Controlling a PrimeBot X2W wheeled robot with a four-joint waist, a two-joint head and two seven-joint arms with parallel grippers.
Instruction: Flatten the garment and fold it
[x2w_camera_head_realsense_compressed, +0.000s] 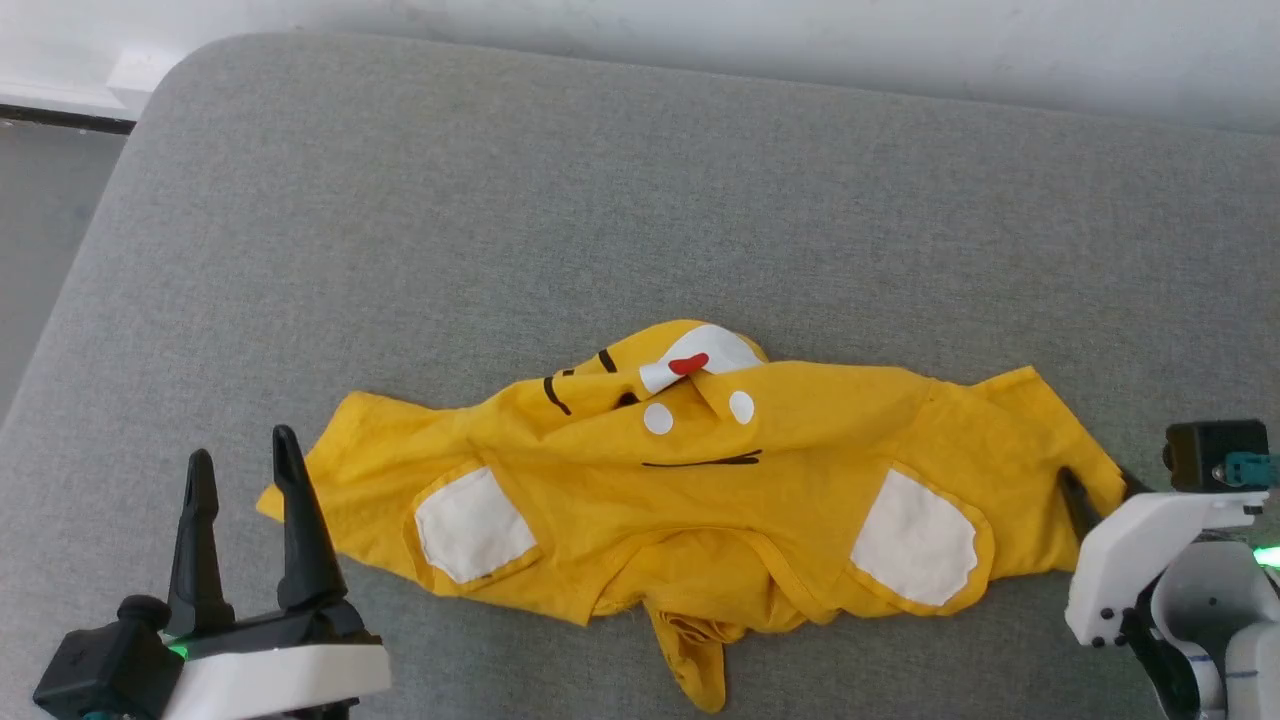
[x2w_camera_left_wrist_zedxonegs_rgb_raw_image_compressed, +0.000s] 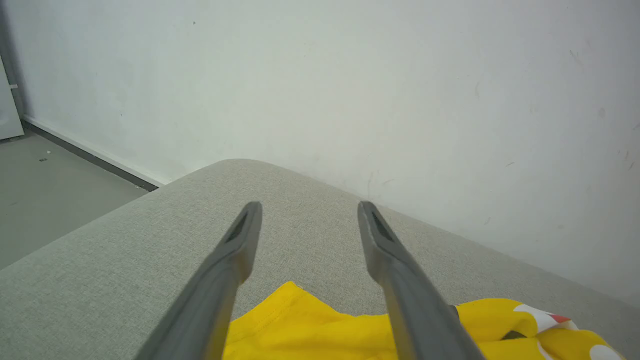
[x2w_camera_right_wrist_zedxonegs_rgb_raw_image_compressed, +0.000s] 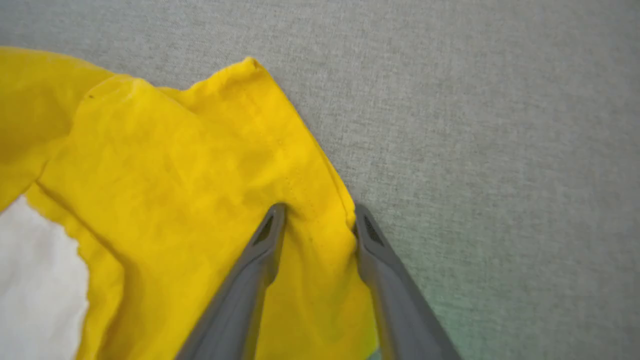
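Right wrist view: right claw (x2w_camera_right_wrist_zedxonegs_rgb_raw_image_compressed: 319, 207) stood part-open astride the garment (x2w_camera_right_wrist_zedxonegs_rgb_raw_image_compressed: 175, 175) hem, ungripped; left claw (x2w_camera_left_wrist_zedxonegs_rgb_raw_image_compressed: 310, 205) wide, empty. Shallow bite could slip.

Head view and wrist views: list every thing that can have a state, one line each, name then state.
Bright yellow short-sleeved cotton T-shirt with white patches: crumpled and bunched, neither flattened nor folded, lying on the grey fabric cushion.
Left gripper: open, holding nothing, at the shirt's left end.
Right gripper: open, fingers astride the shirt's right edge, cloth between them, not clamped shut.
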